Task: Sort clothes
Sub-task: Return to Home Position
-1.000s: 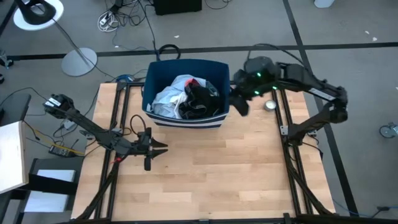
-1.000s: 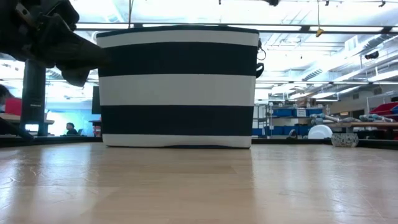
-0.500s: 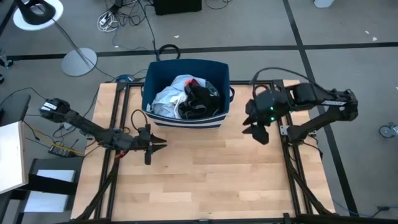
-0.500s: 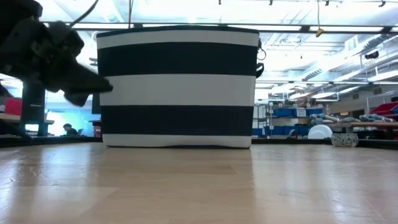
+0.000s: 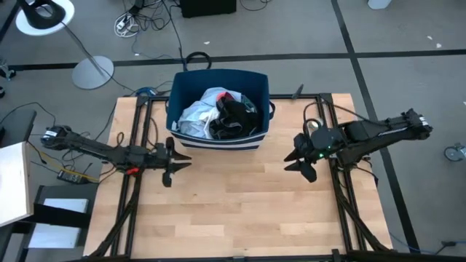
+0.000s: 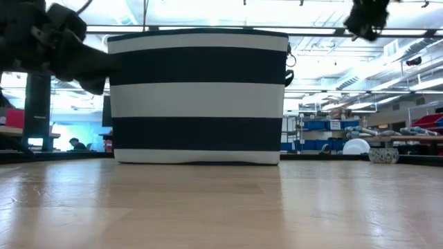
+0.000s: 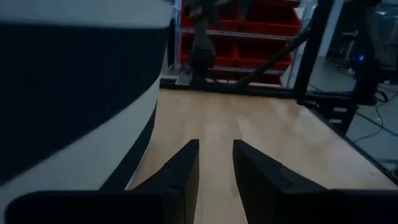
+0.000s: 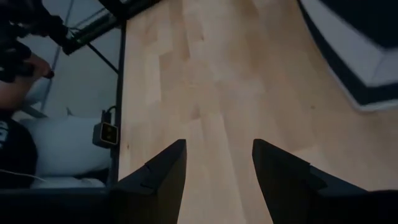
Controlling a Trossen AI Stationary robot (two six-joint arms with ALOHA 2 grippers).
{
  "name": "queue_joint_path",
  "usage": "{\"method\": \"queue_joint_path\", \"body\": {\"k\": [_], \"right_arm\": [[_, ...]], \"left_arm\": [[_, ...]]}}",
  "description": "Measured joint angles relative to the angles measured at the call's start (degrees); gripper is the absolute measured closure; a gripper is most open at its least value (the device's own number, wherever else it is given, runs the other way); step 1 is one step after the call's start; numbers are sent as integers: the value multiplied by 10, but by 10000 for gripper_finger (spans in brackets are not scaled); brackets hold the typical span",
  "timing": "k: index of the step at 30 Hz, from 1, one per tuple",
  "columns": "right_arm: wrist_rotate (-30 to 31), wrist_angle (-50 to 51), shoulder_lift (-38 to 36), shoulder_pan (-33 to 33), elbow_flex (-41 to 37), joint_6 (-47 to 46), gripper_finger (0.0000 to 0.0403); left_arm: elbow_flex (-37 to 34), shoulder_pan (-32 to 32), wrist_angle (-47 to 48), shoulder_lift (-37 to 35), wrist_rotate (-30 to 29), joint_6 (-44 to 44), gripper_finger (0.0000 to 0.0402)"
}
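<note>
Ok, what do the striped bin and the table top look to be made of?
Striped bin: looks like woven fabric over a stiffened wall, matte navy and white. The corners are rounded and the surface shows no gloss. Table top: light wood planks, with grain and plank seams visible. The low view shows a slight sheen, so it is probably sealed wood, though it could be laminate.

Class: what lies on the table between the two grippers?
Bare table between left gripper and right gripper, shown in the high view; the bin sits behind.

A robotics workshop: red parts bins (image 7: pixel 267 15) on a rack (image 7: pixel 249 36), loose cables (image 5: pixel 129 25) across the floor (image 5: pixel 408 29).
</note>
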State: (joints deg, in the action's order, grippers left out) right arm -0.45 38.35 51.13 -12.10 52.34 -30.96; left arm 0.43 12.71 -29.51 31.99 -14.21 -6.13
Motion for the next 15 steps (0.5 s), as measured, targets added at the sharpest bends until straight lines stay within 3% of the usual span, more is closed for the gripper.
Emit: {"method": "queue_joint_path", "body": {"k": [6, 11, 15], "right_arm": [[-3, -145, -48, -10, -123, -24, 217], [-28, -244, -65, -19, -180, -22, 216], [-34, -263, -70, -26, -191, -24, 217]], "left_arm": [[0, -11, 110, -121, 13, 18, 298], [0, -53, 141, -217, 87, 53, 298], [0, -106, 194, -288, 148, 56, 298]]}}
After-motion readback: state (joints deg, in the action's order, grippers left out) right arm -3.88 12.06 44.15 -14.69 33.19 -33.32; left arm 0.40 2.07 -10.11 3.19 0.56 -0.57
